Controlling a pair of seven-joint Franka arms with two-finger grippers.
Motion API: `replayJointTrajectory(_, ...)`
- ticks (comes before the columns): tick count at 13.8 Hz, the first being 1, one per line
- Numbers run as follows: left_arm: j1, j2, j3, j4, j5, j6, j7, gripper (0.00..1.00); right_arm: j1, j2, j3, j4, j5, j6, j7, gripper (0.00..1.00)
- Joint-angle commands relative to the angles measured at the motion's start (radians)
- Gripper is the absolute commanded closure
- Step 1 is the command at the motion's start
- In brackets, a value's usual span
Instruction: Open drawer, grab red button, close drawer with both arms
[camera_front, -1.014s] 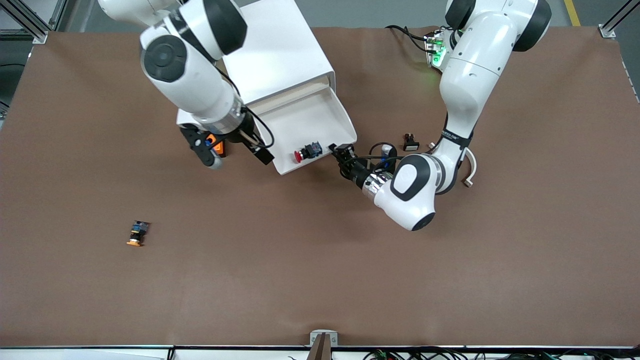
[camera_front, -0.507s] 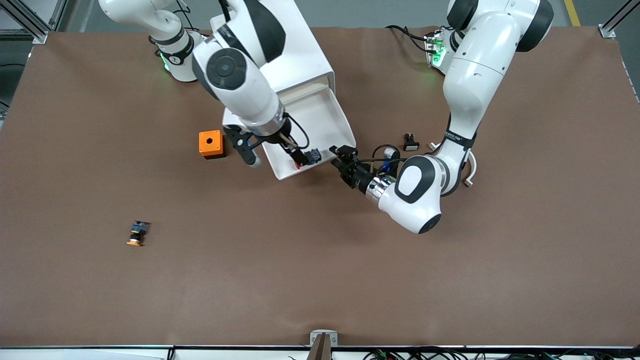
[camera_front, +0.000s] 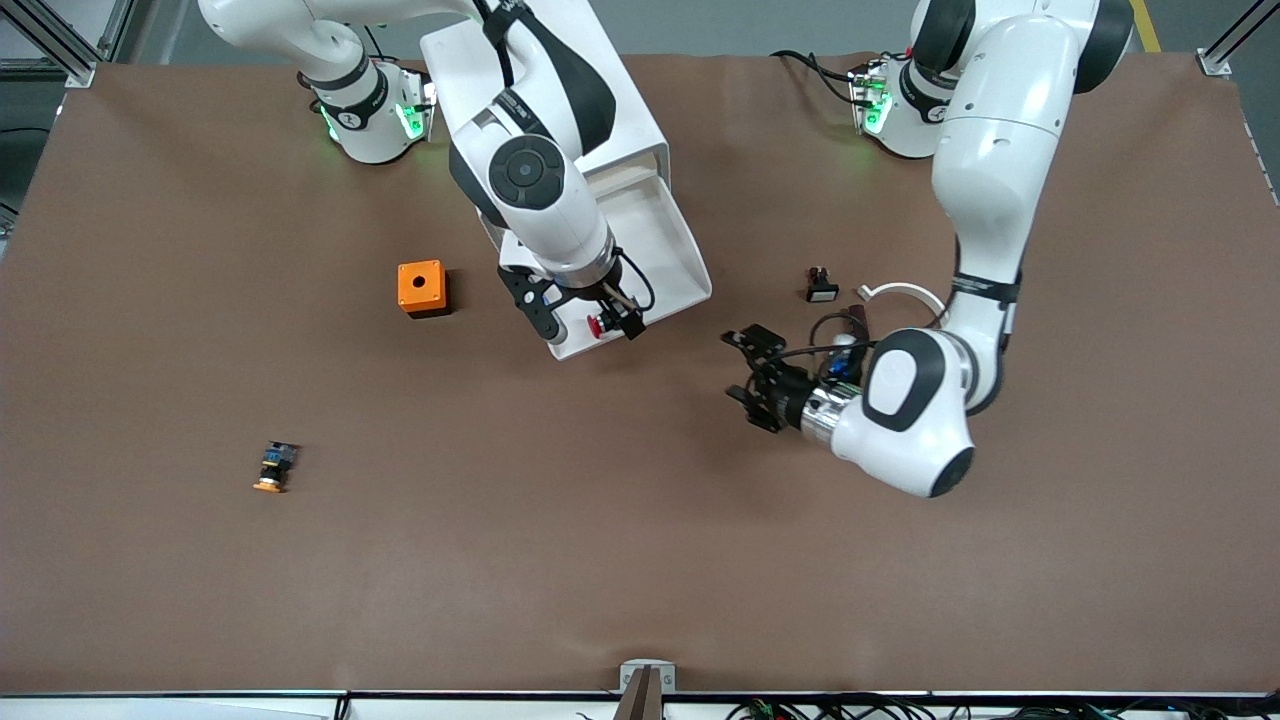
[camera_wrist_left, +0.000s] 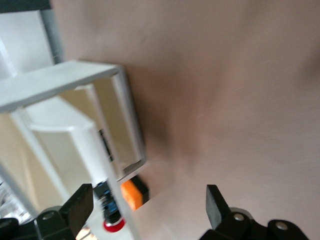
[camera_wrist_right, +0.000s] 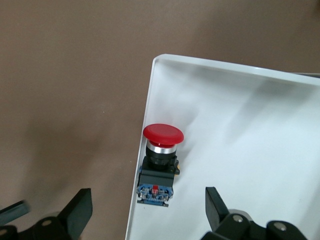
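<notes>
The white drawer (camera_front: 688, 258) stands pulled out of its cabinet (camera_front: 625, 120). The red-capped button (camera_front: 597, 323) lies on its side in the drawer, against the low lip near a front corner. My right gripper (camera_front: 590, 320) hangs open just over it, one finger on each side. In the right wrist view the button (camera_wrist_right: 159, 159) lies just ahead of the open gripper (camera_wrist_right: 147, 215) on the drawer (camera_wrist_right: 240, 130). My left gripper (camera_front: 740, 372) is open and empty over bare table, away from the drawer. The left wrist view shows its open gripper (camera_wrist_left: 149, 210) and the button (camera_wrist_left: 113, 224).
An orange cube (camera_front: 421, 288) with a hole sits beside the drawer toward the right arm's end, also in the left wrist view (camera_wrist_left: 131, 194). An orange-capped button (camera_front: 272, 468) lies nearer the front camera. A small black button (camera_front: 820, 285) and a white ring (camera_front: 900, 292) lie by the left arm.
My right arm swung across from the orange cube to over the drawer, stopping above the red button. My left gripper left the drawer's front corner, moved toward the front camera and now stands open.
</notes>
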Motion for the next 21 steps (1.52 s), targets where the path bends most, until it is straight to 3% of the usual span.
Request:
replayJointTrajectory(1, -0.007, -0.031, 0.079, -0.001, 0.103, -0.003, 0.141, 0.01, 0.026, -0.009, -0.007, -0.051, -0.017, 0.058, 0.039, 0.0)
replayJointTrajectory(4, -0.007, -0.036, 0.092, 0.007, 0.286, 0.002, 0.249, 0.01, 0.046, 0.011, -0.009, -0.062, -0.019, 0.084, 0.053, 0.01)
replayJointTrajectory(7, -0.017, -0.073, 0.092, 0.039, 0.372, 0.008, 0.42, 0.01, 0.05, 0.011, -0.009, -0.073, -0.033, 0.089, 0.053, 0.08)
replayJointTrajectory(10, -0.067, -0.113, 0.084, 0.036, 0.518, 0.008, 0.666, 0.01, 0.052, 0.011, -0.009, -0.076, -0.046, 0.091, 0.053, 0.35)
replayJointTrajectory(14, -0.07, -0.123, 0.081, 0.036, 0.521, 0.008, 0.885, 0.01, 0.047, 0.01, -0.009, -0.073, -0.062, 0.08, 0.05, 0.79)
replayJointTrajectory(16, -0.067, -0.136, 0.086, 0.035, 0.521, 0.008, 1.054, 0.01, 0.035, 0.001, -0.012, -0.061, -0.062, 0.04, 0.035, 0.96)
replayJointTrajectory(19, -0.07, -0.136, 0.083, 0.035, 0.521, 0.012, 1.111, 0.01, -0.005, -0.006, -0.01, 0.026, -0.056, -0.07, 0.012, 0.98)
replayJointTrajectory(21, -0.096, -0.134, 0.069, 0.032, 0.518, 0.092, 1.127, 0.01, -0.037, -0.009, -0.01, 0.092, -0.046, -0.151, -0.084, 0.98)
